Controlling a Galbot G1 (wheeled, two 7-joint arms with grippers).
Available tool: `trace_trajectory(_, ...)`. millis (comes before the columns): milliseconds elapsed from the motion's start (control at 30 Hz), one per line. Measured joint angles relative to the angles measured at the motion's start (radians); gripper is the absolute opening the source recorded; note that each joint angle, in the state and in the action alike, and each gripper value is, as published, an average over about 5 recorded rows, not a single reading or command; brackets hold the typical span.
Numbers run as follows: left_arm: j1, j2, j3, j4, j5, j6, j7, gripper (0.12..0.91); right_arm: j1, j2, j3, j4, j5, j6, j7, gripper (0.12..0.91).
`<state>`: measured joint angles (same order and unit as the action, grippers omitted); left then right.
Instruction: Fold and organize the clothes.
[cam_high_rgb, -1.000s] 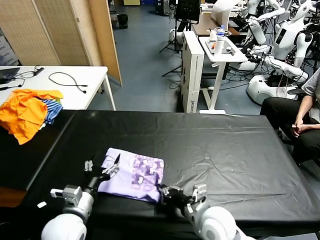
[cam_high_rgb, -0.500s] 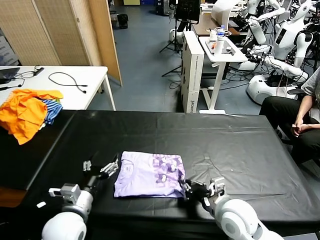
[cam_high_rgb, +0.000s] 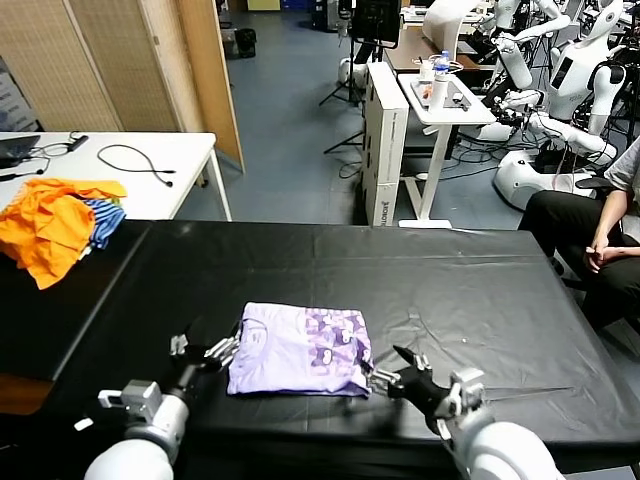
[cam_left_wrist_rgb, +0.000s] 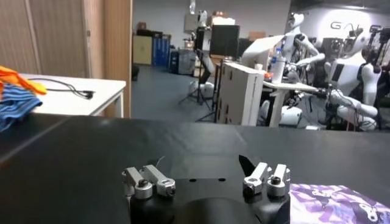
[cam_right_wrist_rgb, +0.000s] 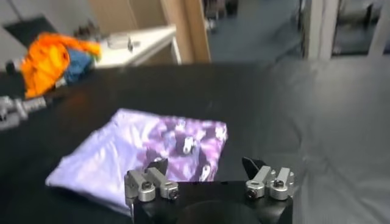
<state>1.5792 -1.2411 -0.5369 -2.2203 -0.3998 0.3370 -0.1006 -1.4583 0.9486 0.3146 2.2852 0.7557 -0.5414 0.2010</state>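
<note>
The clothes, one pale lavender T-shirt with a purple print, lie folded flat as a rectangle near the front of the black table. My left gripper sits just left of the shirt's left edge, open and empty; in the left wrist view its fingers frame bare table, with the shirt's corner off to one side. My right gripper is open at the shirt's near right corner, holding nothing. The right wrist view shows the shirt just beyond the spread gripper.
An orange garment and a blue-striped cloth are piled at the far left, next to a white table with cables. A seated person is off the table's right end.
The right gripper pulled the shirt rightward and flat, then opened and let go of its near right corner. The left gripper stayed open and barely shifted.
</note>
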Motion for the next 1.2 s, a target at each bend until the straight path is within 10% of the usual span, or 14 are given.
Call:
trace_trajectory(600,0.217,-0.017,-0.033,-0.097,0.020,-0.042,-0.011,0.907,-0.363,0.109,0.200,0.025,-0.334,0.410,-0.079,0.907)
trace_trajectory(1200,0.308,-0.063,-0.045,-0.130,0.062,-0.072,0.006,0.907,-0.465,0.180,0.246,0.008,-0.409,0.498,-0.074,0.907)
